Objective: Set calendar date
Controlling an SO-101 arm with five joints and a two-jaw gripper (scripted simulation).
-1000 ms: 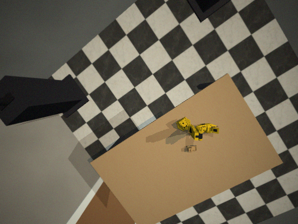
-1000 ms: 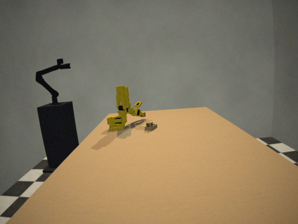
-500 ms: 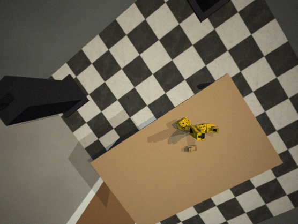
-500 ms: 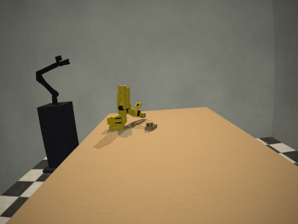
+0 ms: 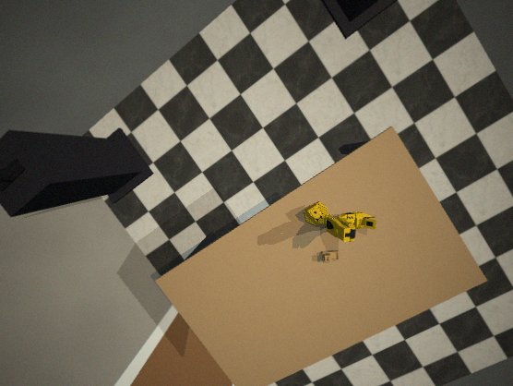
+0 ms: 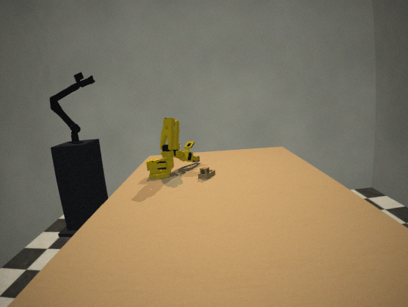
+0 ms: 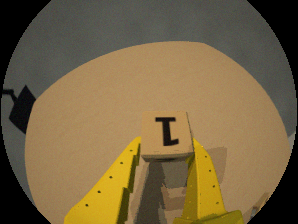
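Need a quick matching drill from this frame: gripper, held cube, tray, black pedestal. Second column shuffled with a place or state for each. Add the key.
1. gripper
2. held cube
3. tray
4. black pedestal

a. on the floor beside the table
b. flat on the table, one cube in it
c. shut on a cube
d. clear of the tray, face with a 1 toward the wrist camera

Pairs: 1-c, 2-d, 3-b, 4-a
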